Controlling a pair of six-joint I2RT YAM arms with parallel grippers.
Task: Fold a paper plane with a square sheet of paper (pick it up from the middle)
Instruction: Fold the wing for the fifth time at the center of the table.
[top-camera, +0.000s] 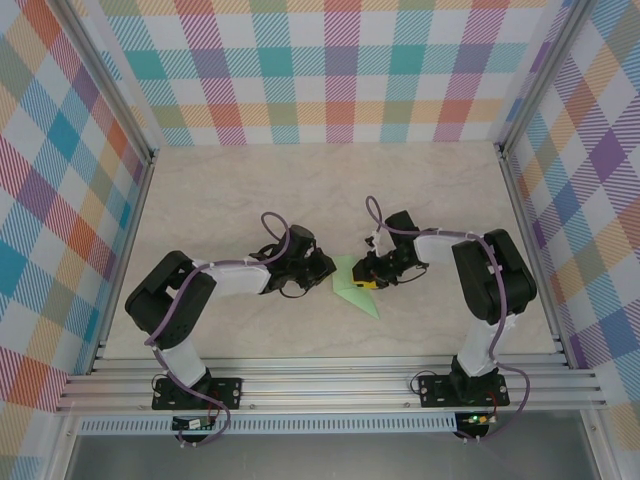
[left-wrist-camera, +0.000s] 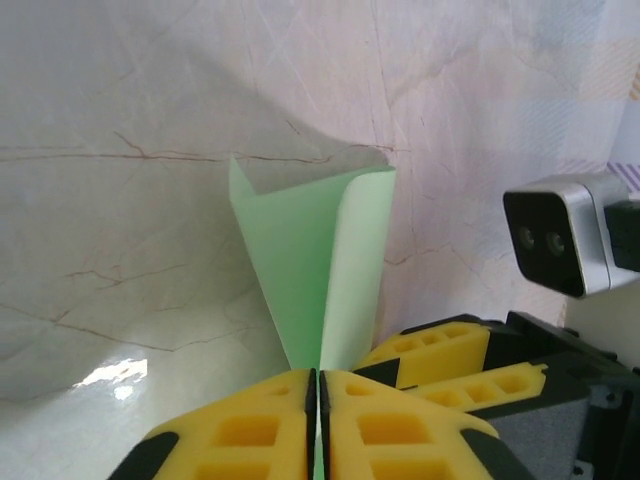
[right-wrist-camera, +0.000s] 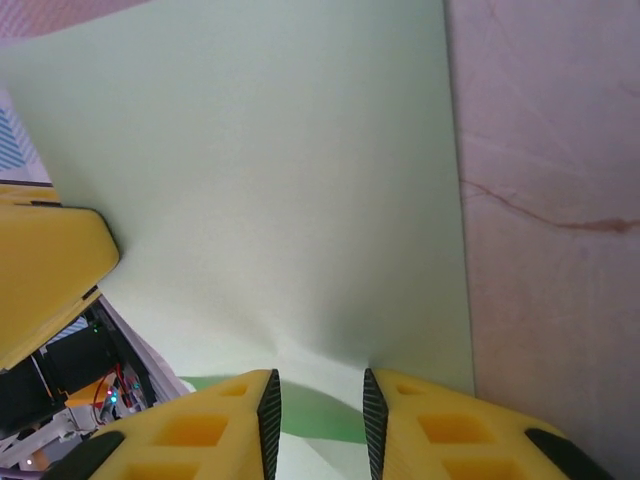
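We find the square sheet of paper (top-camera: 350, 290), partly folded, on the surface between the arms: the left gripper (left-wrist-camera: 318, 420) is clamped on its crease, the right gripper (right-wrist-camera: 320, 410) close beside it, jaws apart.

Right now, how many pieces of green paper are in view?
1. The green sheet, partly folded, sits mid-table: the left gripper is shut on it, the right gripper stands open over it. Another could hide beneath the arms.
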